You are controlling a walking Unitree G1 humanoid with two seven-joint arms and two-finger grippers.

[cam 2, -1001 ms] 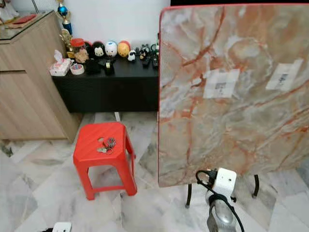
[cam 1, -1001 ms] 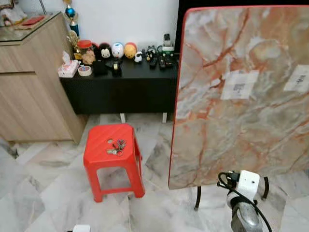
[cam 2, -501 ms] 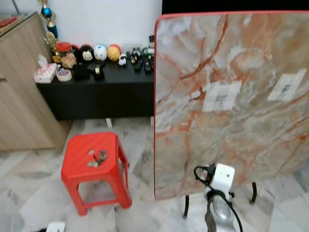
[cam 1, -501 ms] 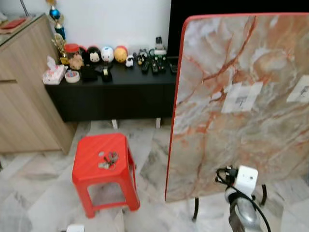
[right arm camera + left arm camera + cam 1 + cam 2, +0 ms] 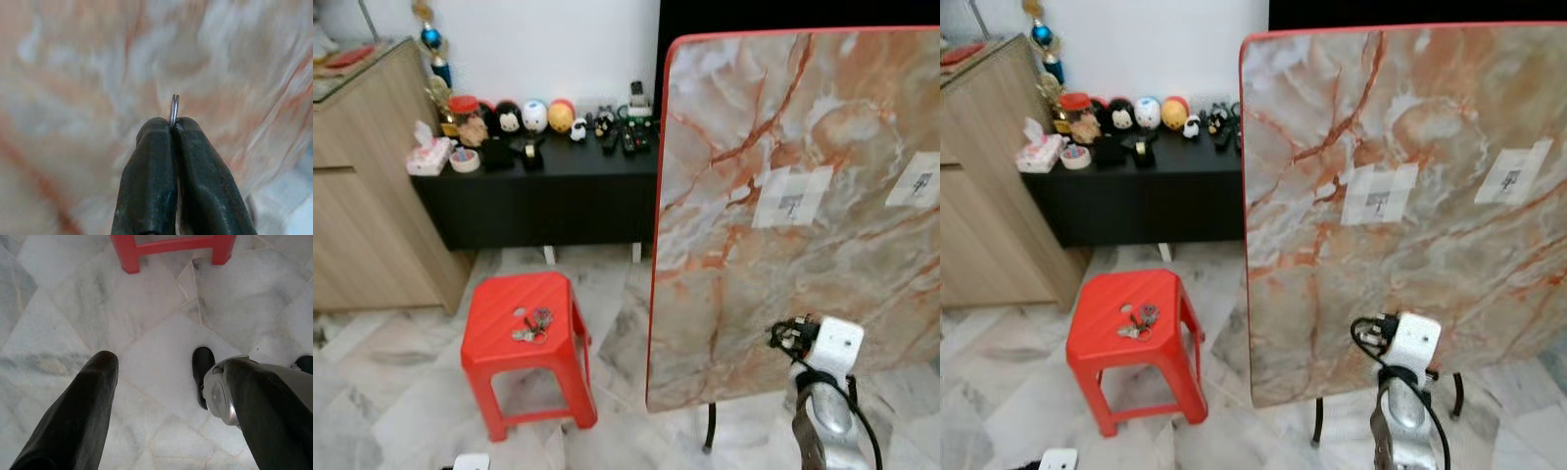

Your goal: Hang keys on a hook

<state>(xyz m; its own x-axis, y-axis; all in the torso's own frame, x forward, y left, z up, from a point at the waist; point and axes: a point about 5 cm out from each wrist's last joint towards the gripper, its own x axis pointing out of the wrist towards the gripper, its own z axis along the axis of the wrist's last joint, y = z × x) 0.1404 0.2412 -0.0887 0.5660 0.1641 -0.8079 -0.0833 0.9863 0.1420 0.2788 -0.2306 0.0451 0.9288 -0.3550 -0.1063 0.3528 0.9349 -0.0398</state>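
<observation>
The right gripper (image 5: 172, 128) pinched a thin metal ring (image 5: 174, 108) before the upended marble-patterned tabletop (image 5: 783, 196); the left gripper (image 5: 161, 377) hung spread above the marble floor (image 5: 146, 333).

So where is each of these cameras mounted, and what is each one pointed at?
Left eye view: on the head, looking forward and down at a red stool bearing keys, beside an upended marble tabletop; the right arm shows.
Right eye view: its twin, same scene.
Left wrist view: on the left wrist, looking down at marble floor past the open left gripper.
Right wrist view: on the right wrist, facing the tabletop; the right gripper pinches a metal ring.
Shared: the stool's legs show in the eye and left wrist views.
</observation>
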